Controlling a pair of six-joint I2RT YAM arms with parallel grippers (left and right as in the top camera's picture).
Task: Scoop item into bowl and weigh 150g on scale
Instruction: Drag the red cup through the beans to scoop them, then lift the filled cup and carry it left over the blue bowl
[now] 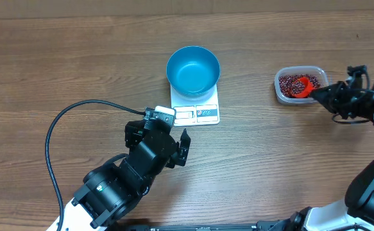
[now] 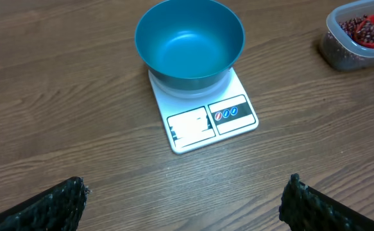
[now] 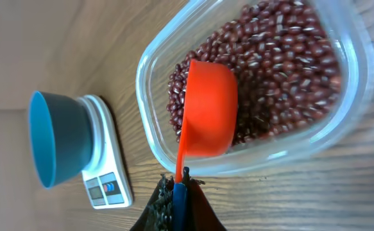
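Note:
The blue bowl [image 1: 193, 69] stands empty on the white scale [image 1: 196, 114] at mid-table. Further right, a clear tub [image 1: 281, 88] holds the item, a heap of dark red beans [image 3: 283, 64]. An orange scoop [image 3: 209, 109] lies in the beans with its outer side showing. My right gripper [image 3: 180, 176] is shut on the scoop's thin handle at the tub's near rim. My left gripper [image 2: 185, 186] hangs open over bare wood in front of the scale [image 2: 203, 119], with nothing between its fingers. From there the bowl [image 2: 190, 42] sits just beyond the scale's display.
A black cable [image 1: 55, 141] loops over the wood to the left of my left arm. The tub [image 2: 357, 35] appears at the top right corner of the left wrist view. Bare wooden table surrounds the scale.

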